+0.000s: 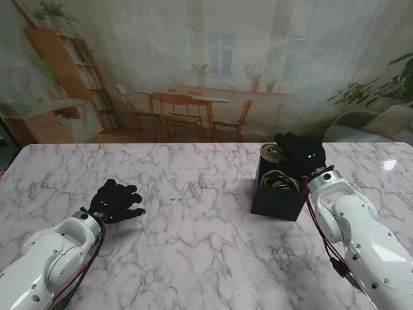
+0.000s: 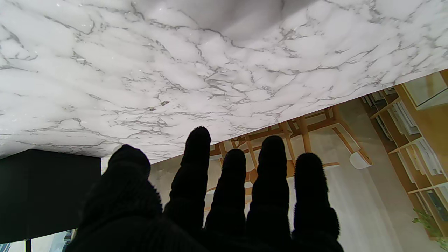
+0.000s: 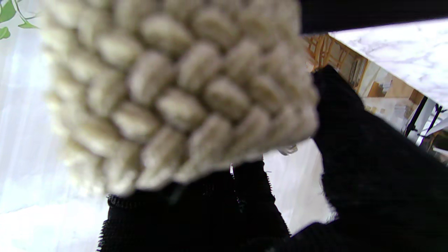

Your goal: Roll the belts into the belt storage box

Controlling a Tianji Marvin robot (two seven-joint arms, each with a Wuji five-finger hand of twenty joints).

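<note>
Belts: two coiled belts show at the box; one (image 1: 279, 180) lies rolled in the nearer compartment, a second (image 1: 270, 153) is held over the far end, partly hidden by the right hand.
Woven belt: in the right wrist view a cream braided belt (image 3: 182, 94) fills most of the picture, very close and blurred, lying against the black fingers (image 3: 196, 210).
Box: the black box (image 1: 277, 200) stands on the table right of centre, upright, open at the top; its dark side (image 2: 45, 192) shows at the edge of the left wrist view.
Right hand: the right hand (image 1: 301, 155) is over the far end of the box, fingers curled around the woven belt; how firm the hold is cannot be told.
Left hand: the left hand (image 1: 116, 201) rests low over the table on the left, well apart from the box, holding nothing; its fingers (image 2: 196, 168) are stretched out and slightly spread.
Table: white marble top with grey veins (image 1: 193, 245).
Backdrop: a printed room scene with wooden chairs and shelves (image 1: 181, 110) stands behind the table.
</note>
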